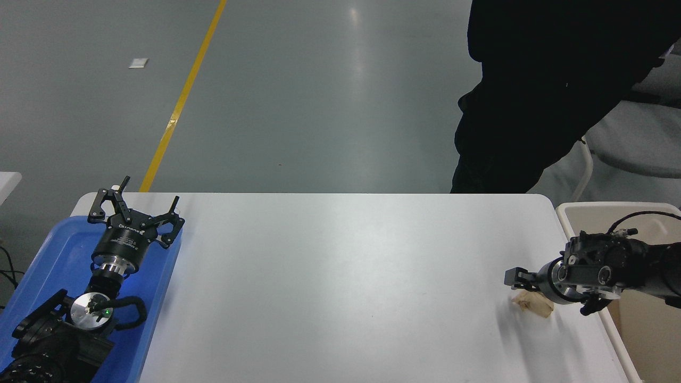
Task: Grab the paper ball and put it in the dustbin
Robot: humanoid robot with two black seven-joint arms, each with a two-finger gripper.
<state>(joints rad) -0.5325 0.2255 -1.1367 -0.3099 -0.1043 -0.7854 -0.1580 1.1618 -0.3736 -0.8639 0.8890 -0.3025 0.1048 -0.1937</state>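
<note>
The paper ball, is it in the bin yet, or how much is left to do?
Not yet. The paper ball lies on the white table, near its right edge. The right gripper is just over it, but no grasp shows. Still to do: grab, lift, and drop it into the dustbin beside the table. The left gripper is parked over the blue tray.

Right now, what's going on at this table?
The right arm reaches in from the right edge, its tool low over the paper ball near the table's right edge, partly covering it; whether it has gripped it cannot be told. The dustbin stands just beyond that edge. The left tool is parked, open, over the blue tray. A person in dark clothing stands at the far side.
</note>
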